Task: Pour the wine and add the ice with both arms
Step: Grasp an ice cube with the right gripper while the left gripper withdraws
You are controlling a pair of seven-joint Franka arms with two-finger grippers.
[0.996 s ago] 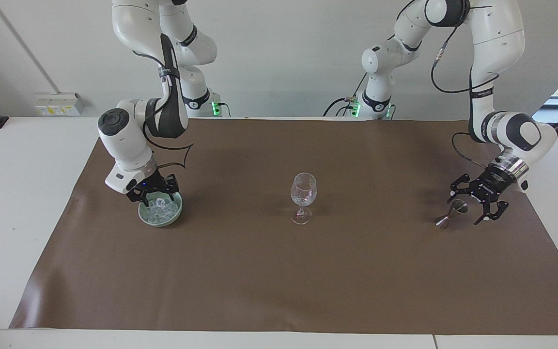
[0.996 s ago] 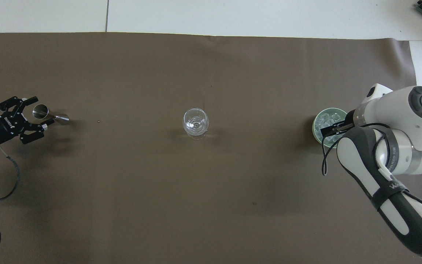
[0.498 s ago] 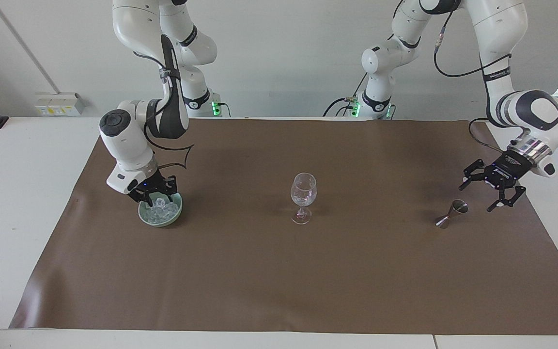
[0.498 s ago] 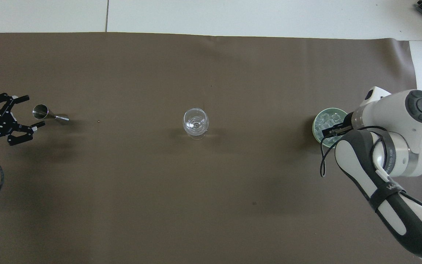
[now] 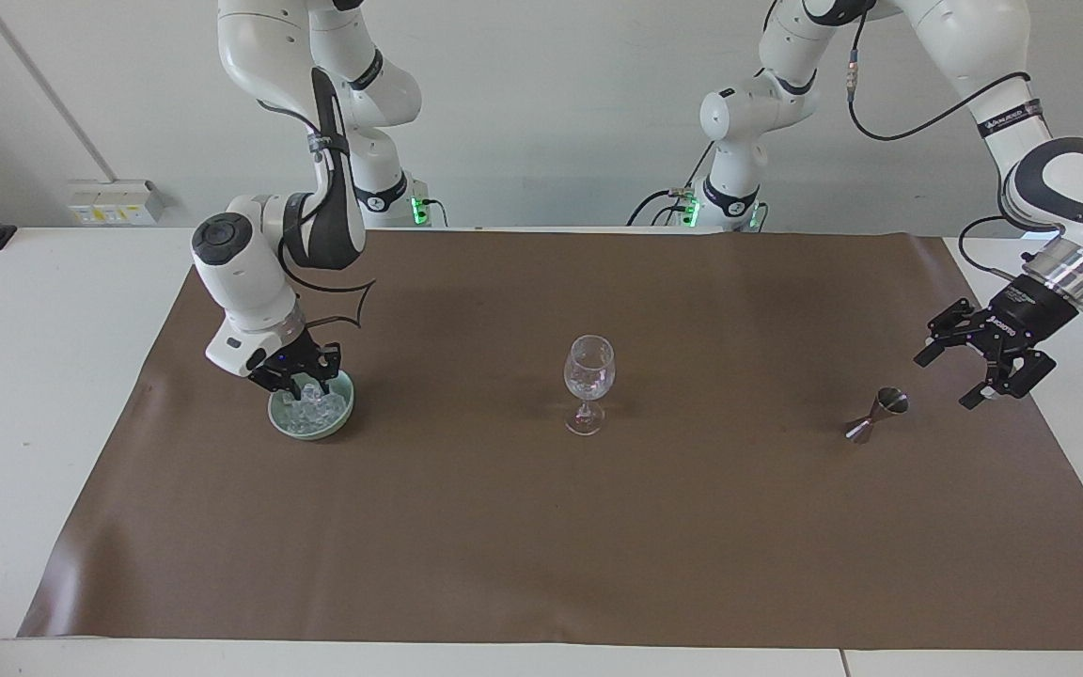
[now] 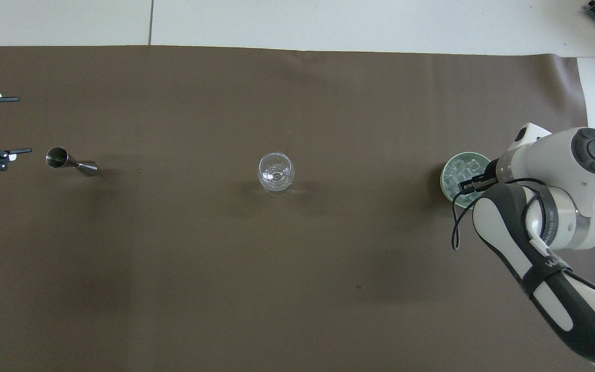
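Brown mat (image 5: 541, 527), Franka arms – labels unreadable

right claw (image 5: 302, 384) tips perhaps among ice (image 5: 314, 406), grip unclear

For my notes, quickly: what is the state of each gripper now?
Left gripper: open, empty, raised near the jigger.
Right gripper: down among the ice in the bowl; grip cannot be told.

The right hand (image 5: 302, 384) dips into the pale green bowl (image 5: 311, 420) among the ice (image 5: 314, 406); the left hand (image 5: 985, 365), fingers spread, hangs near the jigger (image 5: 877, 415).
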